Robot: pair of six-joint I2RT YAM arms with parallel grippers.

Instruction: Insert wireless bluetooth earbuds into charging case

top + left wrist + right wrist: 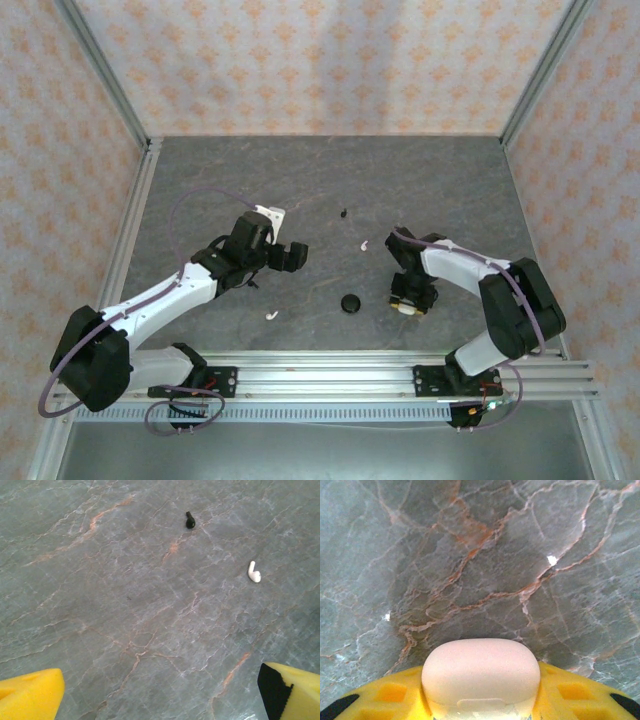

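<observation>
A white charging case with its lid down sits between the yellow fingers of my right gripper, which is shut on it low over the table. My left gripper hangs wide open above the table's middle, nothing between its yellow fingertips. Ahead of it lie a black earbud and a white earbud, both loose on the marble. From above, the black earbud lies farther back, the white earbud between the two grippers. A second white earbud lies near the front, beneath the left arm.
A small round black case rests on the table just left of the right gripper. Metal rails run along the near edge. Patterned walls enclose the grey marble table on three sides.
</observation>
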